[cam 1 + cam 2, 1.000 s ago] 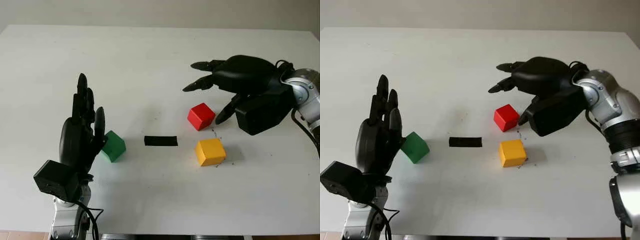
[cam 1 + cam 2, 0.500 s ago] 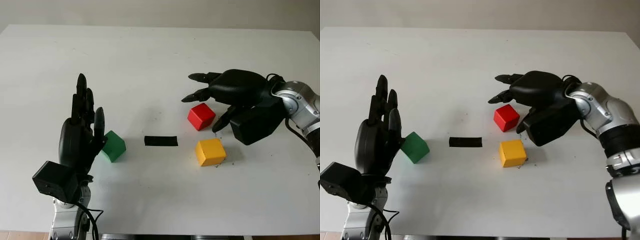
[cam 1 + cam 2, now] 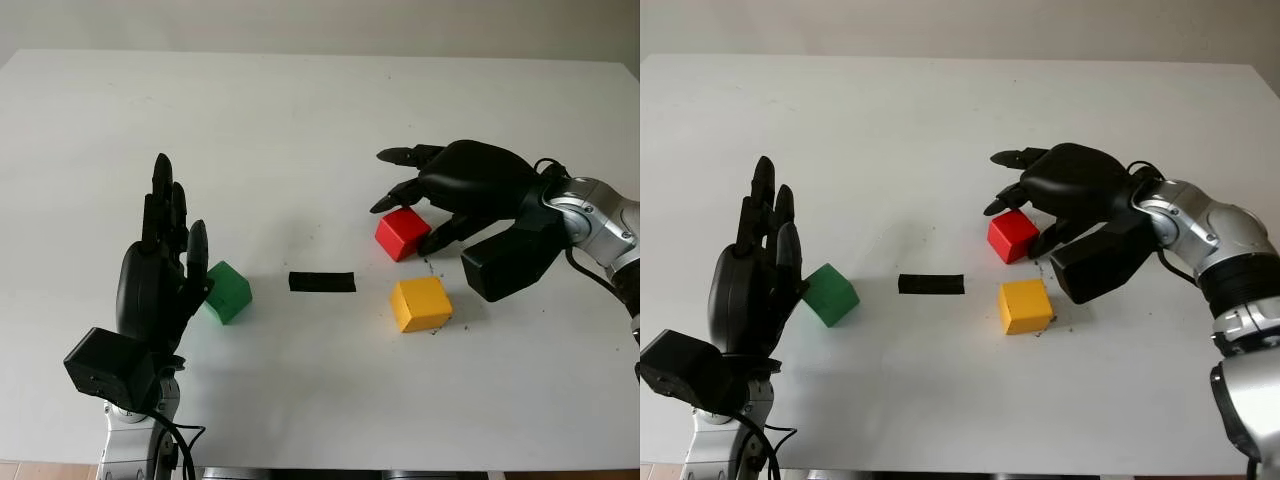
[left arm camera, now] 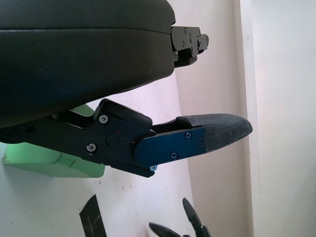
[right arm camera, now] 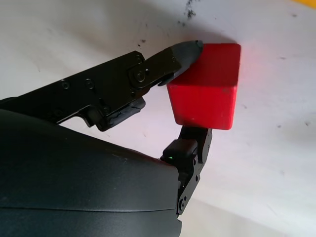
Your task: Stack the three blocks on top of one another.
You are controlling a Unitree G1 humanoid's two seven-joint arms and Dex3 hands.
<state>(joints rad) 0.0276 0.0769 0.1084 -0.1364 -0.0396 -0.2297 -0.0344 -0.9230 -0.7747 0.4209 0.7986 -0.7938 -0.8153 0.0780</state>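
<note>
3 blocks: red block (image 3: 402, 232), yellow block (image 3: 420, 304), green block (image 3: 227, 292).

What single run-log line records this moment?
right hand: closing around red block | left hand: open beside green block | yellow block: untouched

Red block (image 3: 402, 232): on the tabletop (image 3: 300, 120), turned cornerwise, unstacked.
Yellow block (image 3: 420, 304): just nearer, apart.
Green block (image 3: 227, 292): well apart, far left.

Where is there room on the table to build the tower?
Room: the far table beyond the tape, and the near strip before it. Crowded: right hand around the red block, yellow block beside; left hand by the green block.
</note>
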